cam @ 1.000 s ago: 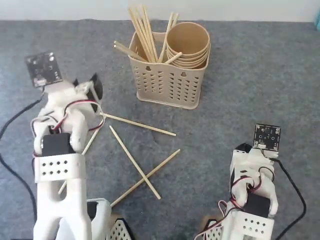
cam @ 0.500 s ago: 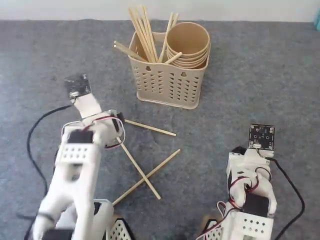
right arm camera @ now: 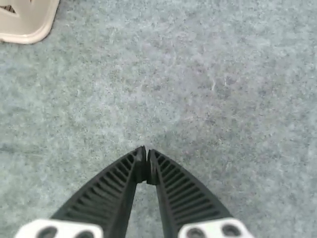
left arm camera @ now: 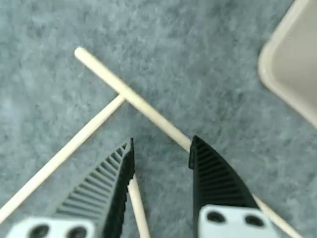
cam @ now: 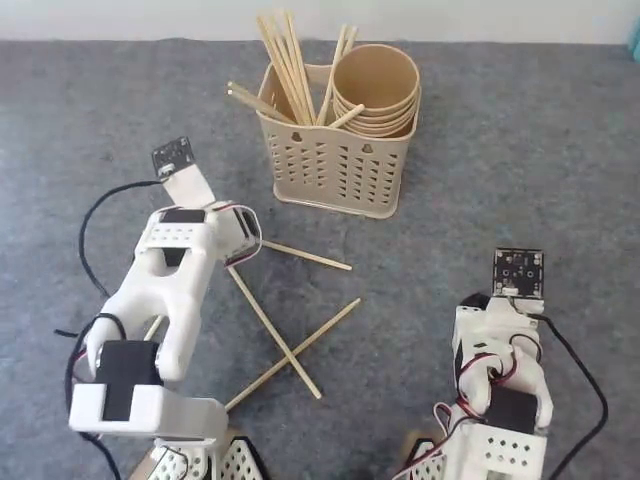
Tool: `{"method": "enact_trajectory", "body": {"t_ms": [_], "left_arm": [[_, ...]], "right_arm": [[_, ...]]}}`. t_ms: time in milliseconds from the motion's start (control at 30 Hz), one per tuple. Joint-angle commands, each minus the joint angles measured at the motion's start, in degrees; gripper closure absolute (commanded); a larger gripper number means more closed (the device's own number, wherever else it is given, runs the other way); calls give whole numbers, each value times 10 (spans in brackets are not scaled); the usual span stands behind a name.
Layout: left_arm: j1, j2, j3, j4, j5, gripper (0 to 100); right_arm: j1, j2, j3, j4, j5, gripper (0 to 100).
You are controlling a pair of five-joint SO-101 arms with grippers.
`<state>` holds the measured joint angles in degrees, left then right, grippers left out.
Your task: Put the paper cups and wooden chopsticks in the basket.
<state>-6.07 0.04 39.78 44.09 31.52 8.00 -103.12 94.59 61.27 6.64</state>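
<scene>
A beige slotted basket point(cam: 340, 160) stands at the back of the grey mat, holding stacked paper cups point(cam: 376, 88) and several upright chopsticks point(cam: 285, 70). Loose wooden chopsticks lie on the mat: one point(cam: 300, 255) running right from the left arm, and two crossed ones point(cam: 275, 335) nearer the front. My left gripper point(left arm camera: 161, 151) is open and low over the mat, its right finger over a chopstick point(left arm camera: 133, 101), short of where two meet. My right gripper point(right arm camera: 146, 153) is shut on nothing, near the front right, above bare mat.
The basket's corner point(left arm camera: 292, 69) is close to the left gripper and another corner point(right arm camera: 25, 20) lies far ahead of the right one. A pale table strip point(cam: 320, 18) runs along the back edge. Bare mat stretches between the right arm point(cam: 500, 380) and the basket.
The left arm has swung from the far left toward the middle and lowered its gripper over the loose chopsticks. The right arm barely moved.
</scene>
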Motion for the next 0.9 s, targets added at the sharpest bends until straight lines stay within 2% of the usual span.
{"method": "enact_trajectory", "body": {"t_ms": [0,167,300,500,767,867], "left_arm": [[4,-4,-36,-18,5,828],[5,2,-34,-45,5,828],[5,4,-28,-32,5,834],[6,14,-21,-26,5,924],[8,18,-25,-2,5,922],[9,18,-24,2,5,885]], "right_arm": [[-5,-7,-13,3,22,991],[-6,-7,-12,3,24,991],[-6,-7,-11,3,24,991],[-9,-7,-11,7,24,991],[-30,-7,-12,22,29,991],[-30,-7,-10,21,49,991]]}}
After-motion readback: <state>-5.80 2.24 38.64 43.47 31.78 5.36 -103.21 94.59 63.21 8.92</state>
